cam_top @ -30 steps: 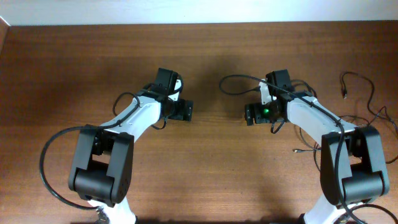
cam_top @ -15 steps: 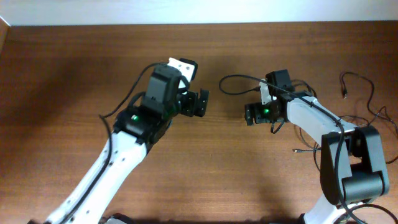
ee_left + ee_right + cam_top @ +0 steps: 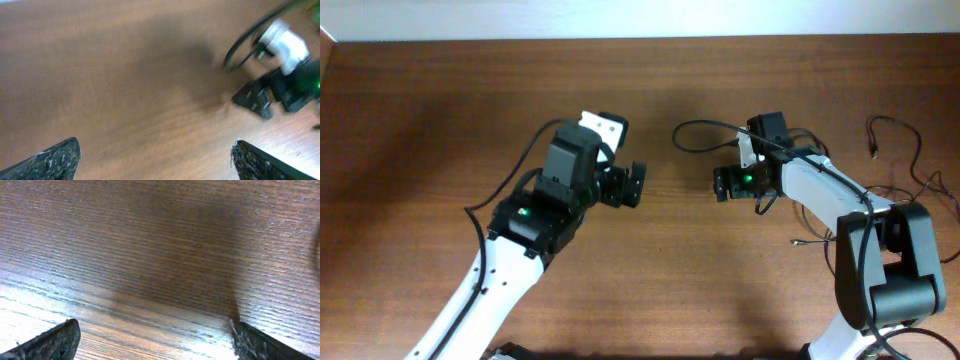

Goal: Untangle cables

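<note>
Cables (image 3: 873, 150) show overhead, lying beside the right arm (image 3: 820, 185).

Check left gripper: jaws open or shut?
Open: left gripper jaws sit at opposite edges of its wrist view, only wooden table between.

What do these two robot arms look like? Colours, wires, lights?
The left arm and right arm are both white shells with black joints. Each carries a looping black cord and a green light. The left gripper and right gripper are black, with rough dark fingers.
</note>
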`<action>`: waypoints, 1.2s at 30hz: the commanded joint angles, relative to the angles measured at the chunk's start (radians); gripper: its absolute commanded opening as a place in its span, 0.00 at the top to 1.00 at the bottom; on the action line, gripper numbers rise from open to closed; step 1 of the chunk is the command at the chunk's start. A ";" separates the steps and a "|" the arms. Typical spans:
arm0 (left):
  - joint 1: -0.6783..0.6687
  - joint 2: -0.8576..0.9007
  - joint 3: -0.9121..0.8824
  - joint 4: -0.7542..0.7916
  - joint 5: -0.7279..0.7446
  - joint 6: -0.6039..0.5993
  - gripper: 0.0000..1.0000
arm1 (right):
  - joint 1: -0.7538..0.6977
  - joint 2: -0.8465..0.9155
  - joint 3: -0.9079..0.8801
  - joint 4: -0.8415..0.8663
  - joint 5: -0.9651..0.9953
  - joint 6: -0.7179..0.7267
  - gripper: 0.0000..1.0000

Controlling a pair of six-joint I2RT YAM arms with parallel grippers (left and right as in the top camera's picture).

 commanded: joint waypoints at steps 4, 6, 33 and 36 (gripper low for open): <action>0.002 -0.016 -0.287 0.219 -0.050 0.016 0.01 | -0.002 0.010 -0.016 0.000 0.002 0.011 0.02; 0.002 -0.017 -0.387 0.304 -0.050 0.015 0.01 | -0.002 0.010 -0.016 0.000 0.002 0.011 0.02; 0.089 -0.546 -1.045 0.815 -0.077 -0.006 0.01 | -0.002 0.010 -0.016 0.000 0.002 0.011 0.02; 0.089 -0.614 -1.045 0.746 -0.077 -0.006 0.01 | -0.002 0.010 -0.016 0.000 0.002 0.011 0.02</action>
